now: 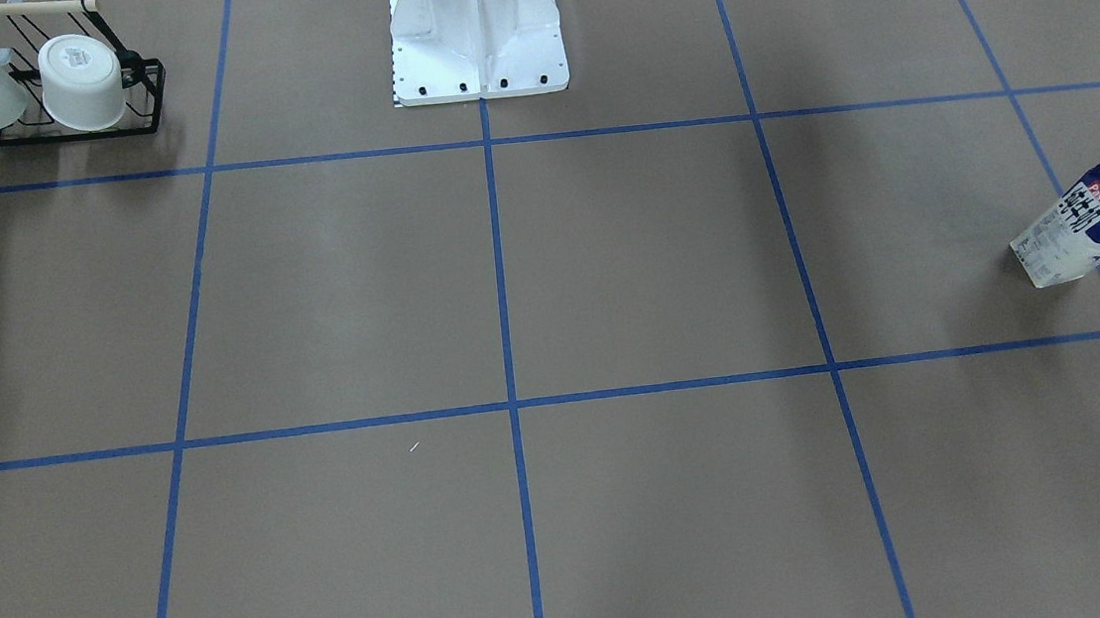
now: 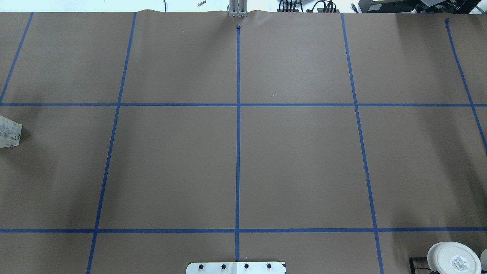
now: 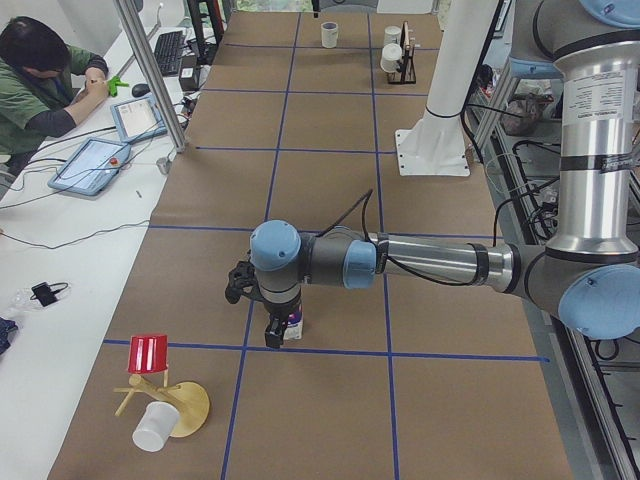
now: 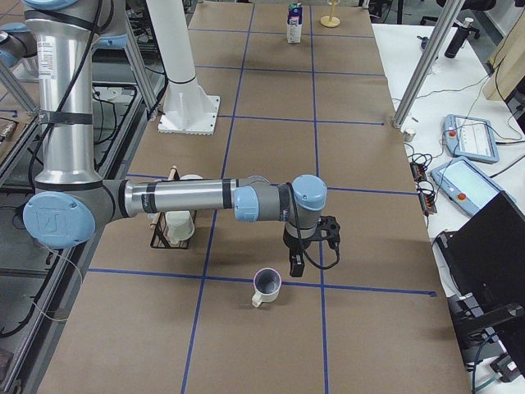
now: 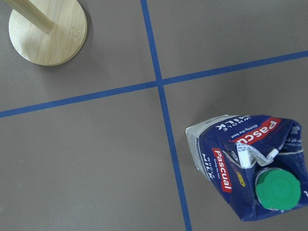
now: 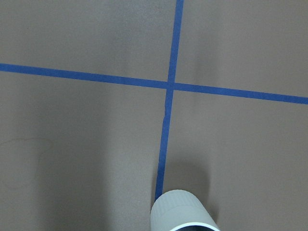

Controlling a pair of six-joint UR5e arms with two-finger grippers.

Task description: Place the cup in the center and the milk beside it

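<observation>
Reaching step: left gripper (image 3: 273, 334) near Pascual milk carton (image 1: 1095, 216), right gripper (image 4: 295, 265) near white mug (image 4: 267, 284), both well apart from the center (image 1: 499, 274). Finger spacing cannot be told. Next: grasp each.

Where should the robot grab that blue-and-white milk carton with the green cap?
I'd take the blue-and-white cardboard milk carton by its flat side walls, coming down from above, jaws on opposite faces. It stands upright, and its folded top is uneven.
</observation>
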